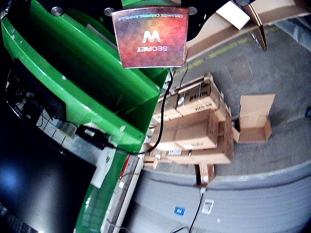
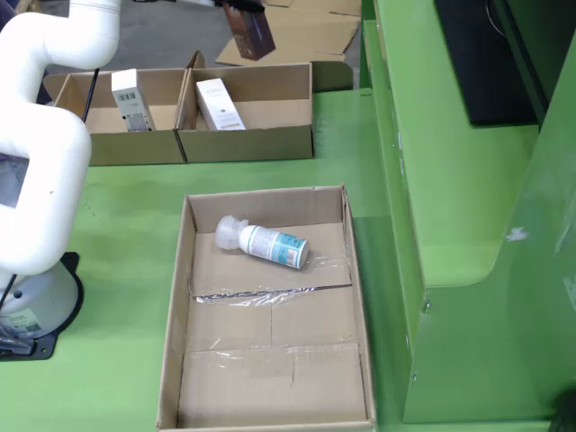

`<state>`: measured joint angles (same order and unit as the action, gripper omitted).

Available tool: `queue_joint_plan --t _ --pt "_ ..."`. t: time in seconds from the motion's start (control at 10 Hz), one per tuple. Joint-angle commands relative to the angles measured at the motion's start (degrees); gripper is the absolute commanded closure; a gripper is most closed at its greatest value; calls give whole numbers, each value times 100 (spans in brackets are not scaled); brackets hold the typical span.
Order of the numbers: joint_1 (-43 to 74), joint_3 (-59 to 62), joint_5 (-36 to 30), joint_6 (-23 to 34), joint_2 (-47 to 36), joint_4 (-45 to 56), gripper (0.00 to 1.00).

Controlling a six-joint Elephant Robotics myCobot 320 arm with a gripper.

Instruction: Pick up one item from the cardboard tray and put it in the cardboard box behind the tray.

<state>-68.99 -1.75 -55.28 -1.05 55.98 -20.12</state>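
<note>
One bottle [image 2: 262, 243] left in the cardboard tray [image 2: 270, 396], lying on its side in the far half, white cap end toward the left of the fixed view, label end to the right, clear of the tray walls. Tray floor has clear tape strips across it. Behind the tray sit two open cardboard boxes side by side, touching: left box [image 2: 72, 144] has one white carton [image 2: 130, 100] standing in it, right box [image 2: 270, 139] has another white carton [image 2: 219, 104] leaning near its left wall. White arm [image 2: 40, 153] rises from its base at the left edge of the green bench [image 2: 117, 270]. At the top of the fixed view a dark purplish carton [image 2: 251, 31] hangs in the air, above and behind the right box, not touching it. Wrist view shows the same carton [image 1: 149, 37] filling the top centre, reddish-purple printed face with "SECRET" and a big "W" reading upside down. Claw itself is hidden behind the carton in the wrist view and cropped at the top edge in the fixed view, so can't tell how the jaws stand or how it holds the carton. Wrist view also shows green frame [image 1: 87, 77], a stack of brown shipping cartons [image 1: 194, 121] on the grey floor, and an open empty one [image 1: 253, 119] beside them.
</note>
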Motion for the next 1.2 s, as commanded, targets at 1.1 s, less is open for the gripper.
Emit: queue_joint_plan --t 1.1 --pt "-858 175 68 -82 848 -921 100"
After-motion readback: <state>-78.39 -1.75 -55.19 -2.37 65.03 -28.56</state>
